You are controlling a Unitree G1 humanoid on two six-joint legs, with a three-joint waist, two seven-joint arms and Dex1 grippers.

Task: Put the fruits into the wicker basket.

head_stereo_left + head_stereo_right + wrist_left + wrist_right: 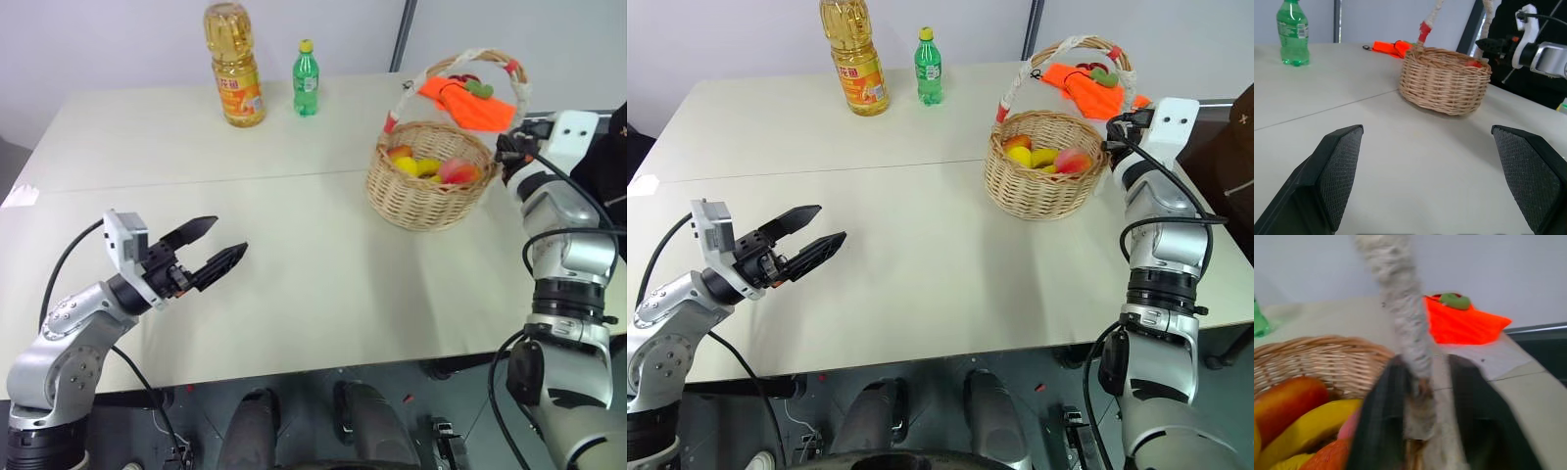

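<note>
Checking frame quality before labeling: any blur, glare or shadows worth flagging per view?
Right wrist view: motion-blurred; the fingers flanking the basket handle are smeared. Left wrist view: sharp, fingers crisp, basket clear. Eye views: even light, soft shadow beside the basket, mild glare on the oil bottle.

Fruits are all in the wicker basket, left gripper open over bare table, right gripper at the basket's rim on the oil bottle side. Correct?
One error: the right gripper is at the wicker basket on the side away from the oil bottle, its fingers either side of the handle's base, per the right wrist view. The fruits are in the basket and the left gripper is open over the table.
</note>
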